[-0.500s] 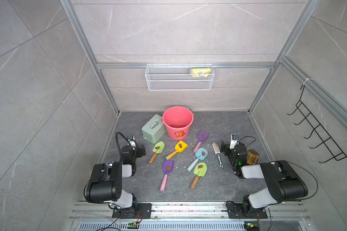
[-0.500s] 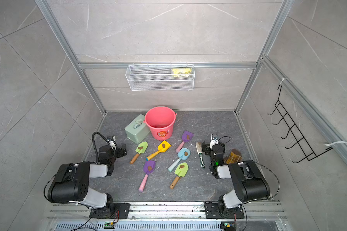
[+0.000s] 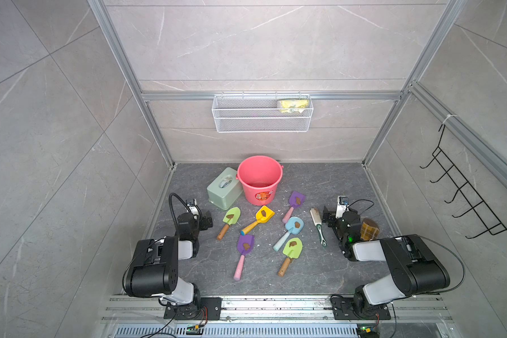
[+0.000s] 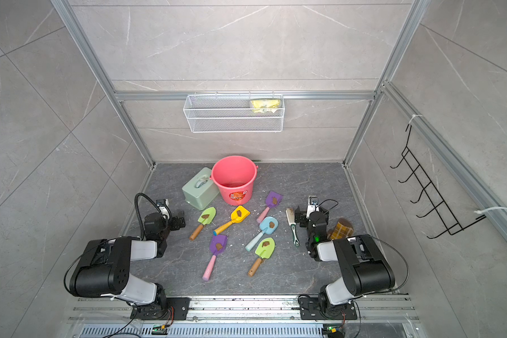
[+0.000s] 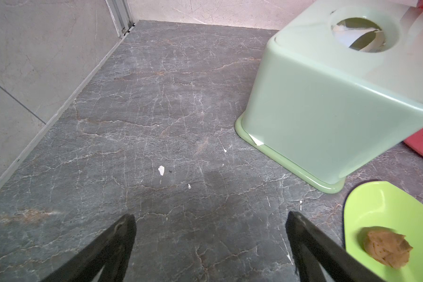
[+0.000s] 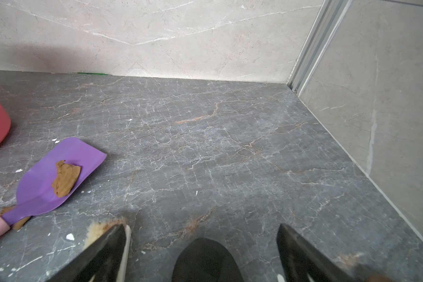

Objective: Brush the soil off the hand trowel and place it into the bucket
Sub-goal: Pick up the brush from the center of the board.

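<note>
Taking the bucket [image 3: 259, 178] as our mark, we begin at the near end of the bench [image 3: 313, 272], farthest from it. Here lie the near purple trowel [image 3: 244, 245] and the near green trowel [image 3: 292, 248], both flat on the bench out from the bucket's near side. Each has a lump of soil [image 3: 246, 246] on its blade.

Closer to the bucket come the blue trowel [image 3: 294, 226], the yellow trowel [image 3: 264, 215] and the far green trowel [image 3: 231, 216], each likewise carrying a brown lump. The left tool [image 5: 210, 216] sits low over bare bench, near-left of the bucket. Its jaws are spread wide with nothing between them. The right tool [image 6: 202, 227] sits near-right of the bucket, jaws equally wide and empty. The brush [image 3: 317, 224] lies on the bench just beside it, on the side toward the bucket.

The far purple trowel [image 3: 297, 200] lies just right of the bucket's base, apart from it. The sage-green tissue box [image 3: 224, 187] stands just left of the bucket; we cannot tell whether they touch.

The bucket stands upright near the back wall, label toward us, and all six trowels lie outside it. Above and behind it hangs a white wire basket [image 3: 262, 114] holding a yellow packet [image 3: 293, 104].
</note>
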Robot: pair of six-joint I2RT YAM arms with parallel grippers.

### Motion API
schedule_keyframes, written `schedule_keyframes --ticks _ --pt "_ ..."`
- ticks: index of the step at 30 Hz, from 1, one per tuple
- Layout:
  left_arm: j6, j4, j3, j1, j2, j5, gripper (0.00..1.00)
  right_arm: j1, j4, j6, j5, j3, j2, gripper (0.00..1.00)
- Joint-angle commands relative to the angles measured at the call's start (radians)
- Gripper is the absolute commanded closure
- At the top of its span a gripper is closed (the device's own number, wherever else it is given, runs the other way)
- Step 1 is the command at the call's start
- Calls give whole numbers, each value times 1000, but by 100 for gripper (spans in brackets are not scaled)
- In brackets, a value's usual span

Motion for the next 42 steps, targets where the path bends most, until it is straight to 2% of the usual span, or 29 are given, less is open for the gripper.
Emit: schedule_keyframes --ticks 1,15,18,20,21,24,26,31,34,36,38,42 --pt "4 21 27 8 -8 16 0 0 -5 20 -10 14 4 0" --pt "-4 15 31 9 -19 -8 0 -3 2 19 -9 12 3 0" --pt "-37 -225 105 9 -142 -64 0 0 -38 41 49 5 -45 0" --pt "-107 -413 175 9 -225 -141 0 3 11 25 49 -15 -59 0" --pt "-150 -469 194 10 -255 -163 0 17 7 26 99 -19 -67 0" --pt "-285 -595 234 9 -353 -162 0 24 -205 56 190 29 -202 0" --pt "-367 -660 258 8 -406 -93 0 24 -345 95 220 78 -292 0" --pt "-595 -735 311 0 -501 208 0 46 -851 306 148 272 -412 4" --pt "-702 -765 335 -45 -507 358 0 148 -1070 387 113 351 -424 6" --pt "-708 -837 371 -107 -505 383 0 227 -1203 424 106 399 -405 8" --pt "-666 -952 424 -198 -498 360 0 276 -1340 476 86 445 -362 9" --pt "-580 -1110 516 -355 -479 265 0 297 -1381 510 -11 423 -318 10"
